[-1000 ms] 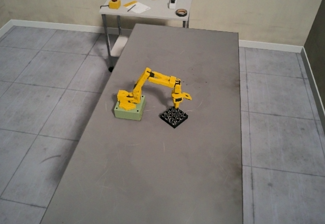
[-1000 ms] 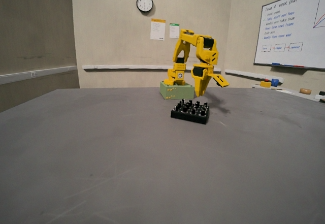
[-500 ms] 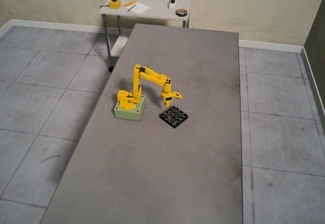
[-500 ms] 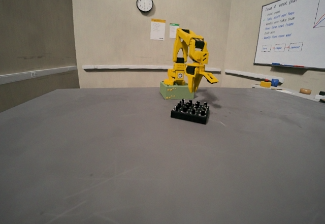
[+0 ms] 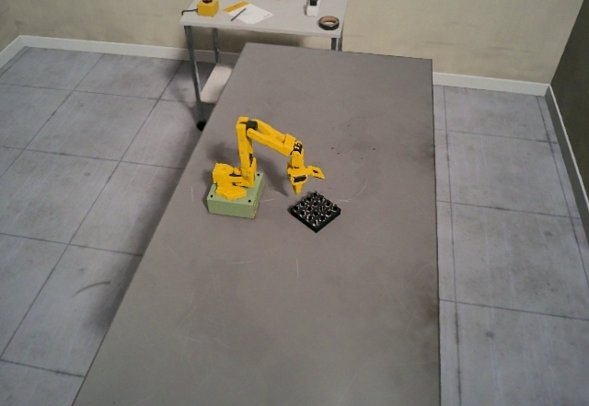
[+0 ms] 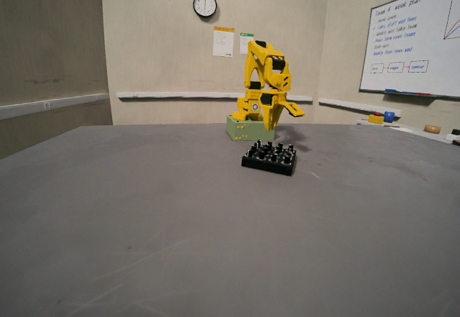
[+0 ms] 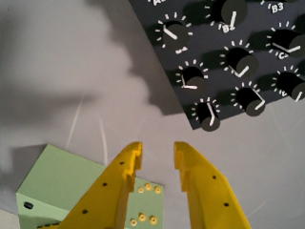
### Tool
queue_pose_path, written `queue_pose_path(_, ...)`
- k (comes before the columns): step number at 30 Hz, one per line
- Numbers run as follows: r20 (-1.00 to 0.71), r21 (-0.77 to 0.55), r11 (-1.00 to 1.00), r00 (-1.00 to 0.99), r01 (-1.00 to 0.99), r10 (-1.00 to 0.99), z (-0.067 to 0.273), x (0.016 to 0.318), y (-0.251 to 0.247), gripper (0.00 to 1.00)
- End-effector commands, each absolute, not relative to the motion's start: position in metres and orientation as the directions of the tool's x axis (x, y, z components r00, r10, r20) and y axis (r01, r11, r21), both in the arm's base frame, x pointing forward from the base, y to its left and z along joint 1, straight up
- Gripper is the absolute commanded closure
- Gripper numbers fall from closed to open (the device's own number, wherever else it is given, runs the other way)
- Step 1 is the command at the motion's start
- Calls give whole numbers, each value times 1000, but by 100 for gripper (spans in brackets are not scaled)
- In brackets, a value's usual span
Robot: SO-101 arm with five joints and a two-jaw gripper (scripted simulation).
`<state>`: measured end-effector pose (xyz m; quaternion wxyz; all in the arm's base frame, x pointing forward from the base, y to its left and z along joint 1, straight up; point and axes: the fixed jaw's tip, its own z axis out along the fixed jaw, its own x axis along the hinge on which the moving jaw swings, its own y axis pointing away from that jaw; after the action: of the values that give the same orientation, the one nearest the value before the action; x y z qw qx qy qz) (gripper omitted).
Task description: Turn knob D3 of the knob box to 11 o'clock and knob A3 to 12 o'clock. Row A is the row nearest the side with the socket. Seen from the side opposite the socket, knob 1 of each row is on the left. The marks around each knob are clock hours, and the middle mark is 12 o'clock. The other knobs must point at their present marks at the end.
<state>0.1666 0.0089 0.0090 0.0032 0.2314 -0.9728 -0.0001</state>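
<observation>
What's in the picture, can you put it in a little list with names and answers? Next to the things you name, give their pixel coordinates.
robot arm color: yellow
arm stands on: green block (image 5: 231,208) (image 6: 250,129) (image 7: 71,174)
gripper (image 5: 309,183) (image 6: 284,122) (image 7: 158,149): holding nothing, fingertips apart
knob box (image 5: 315,227) (image 6: 265,167) (image 7: 154,35): black, on the gray table (image 5: 294,320) (image 6: 223,231) (image 7: 248,191)
gripper touching knobs: no
wall clock (image 6: 205,4): round, black rim

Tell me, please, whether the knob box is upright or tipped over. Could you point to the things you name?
Upright: the knob box (image 5: 315,212) (image 6: 265,165) (image 7: 210,52) lies flat on the table (image 5: 266,316) (image 6: 185,231) (image 7: 152,131), knobs pointing up.
</observation>
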Motion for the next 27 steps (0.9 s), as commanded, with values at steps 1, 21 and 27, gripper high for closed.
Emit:
queue_pose_path(1,-2,-1,894,-894,-448,-448,9,166,9,92)
queue_pose_path(21,-2,-2,779,-779,-627,-627,9,164,0,92)
queue_pose_path(27,-2,-2,674,-674,-739,-739,9,163,-6,91)
